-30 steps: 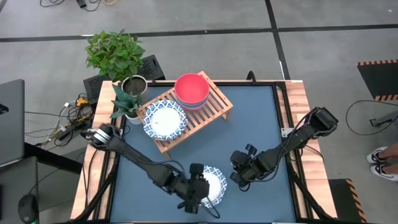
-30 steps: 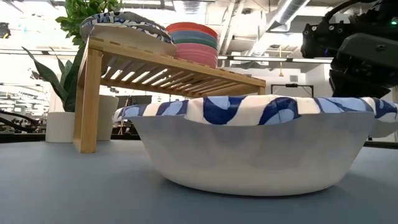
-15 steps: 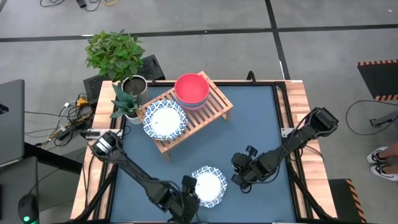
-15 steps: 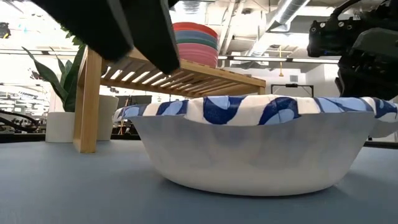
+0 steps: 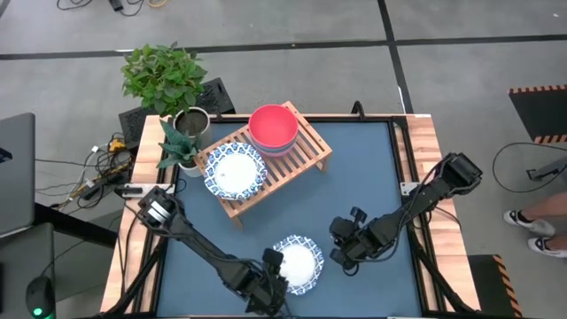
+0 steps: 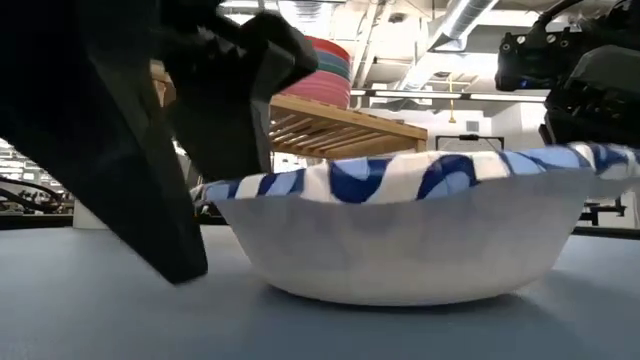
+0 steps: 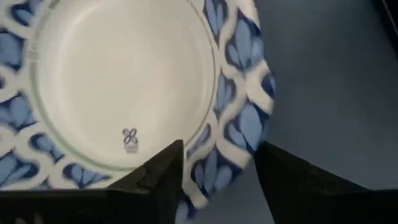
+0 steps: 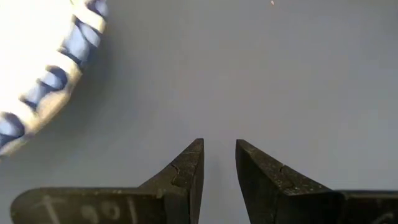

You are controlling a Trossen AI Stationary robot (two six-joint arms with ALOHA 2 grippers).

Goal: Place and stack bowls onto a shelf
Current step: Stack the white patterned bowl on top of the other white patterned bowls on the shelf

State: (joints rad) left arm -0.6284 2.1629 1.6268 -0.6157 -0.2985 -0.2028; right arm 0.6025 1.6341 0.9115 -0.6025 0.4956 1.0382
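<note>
You are bringing the left end effector [image 7: 214,180] onto the near rim of the patterned white dish [image 5: 298,263], which is sitting flat on the desk [image 5: 372,177] toward its front edge, well apart from the shelf [image 5: 310,152]. Its fingers are standing apart, straddling the scalloped rim, one over the inside, one outside, not yet pinching it. Keep lowering until the rim is seated deep between the fingers before closing, because the rim is thin and glazed and will likely slip from a shallow bite. Close slowly so the dish is not skidding across the desk.

The right end effector [image 8: 219,165] is waiting just beside the dish, low over bare desk, its fingers slightly parted and holding nothing. Once you are lifting, aim for the patterned dish [image 5: 235,170] already lying on the shelf beside the stacked plain bowls [image 5: 273,128].
</note>
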